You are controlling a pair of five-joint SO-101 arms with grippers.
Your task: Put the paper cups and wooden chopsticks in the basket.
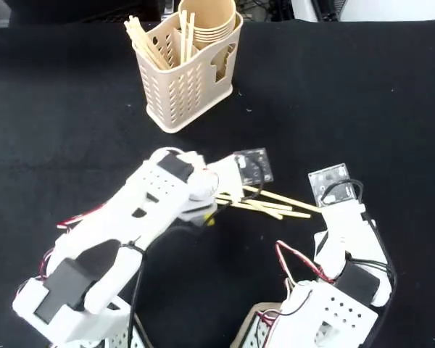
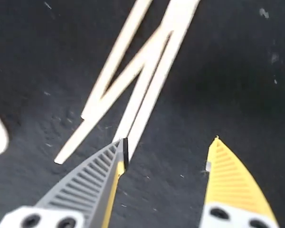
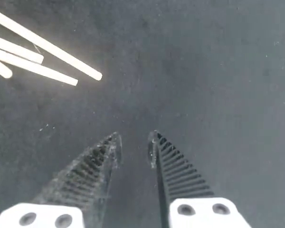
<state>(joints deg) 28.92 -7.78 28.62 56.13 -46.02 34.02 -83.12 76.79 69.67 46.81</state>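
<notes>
A cream slotted basket (image 1: 187,87) stands at the back of the black table, with stacked paper cups (image 1: 207,22) and several wooden chopsticks (image 1: 142,40) inside it. More loose chopsticks (image 1: 275,204) lie on the cloth between the two arms. My left gripper (image 2: 168,140) is open just above their near ends, and its grey finger (image 2: 102,171) is over the tip of one stick (image 2: 147,85). My right gripper (image 3: 134,134) hovers over bare cloth with its fingers narrowly parted and nothing between them. The other ends of the sticks (image 3: 42,59) lie a short way off from it.
Black cloth (image 1: 362,101) covers the whole table. The left arm (image 1: 130,225) stretches across the front left, and the right arm (image 1: 348,246) sits at the front right. Wide bare cloth lies on either side of the basket.
</notes>
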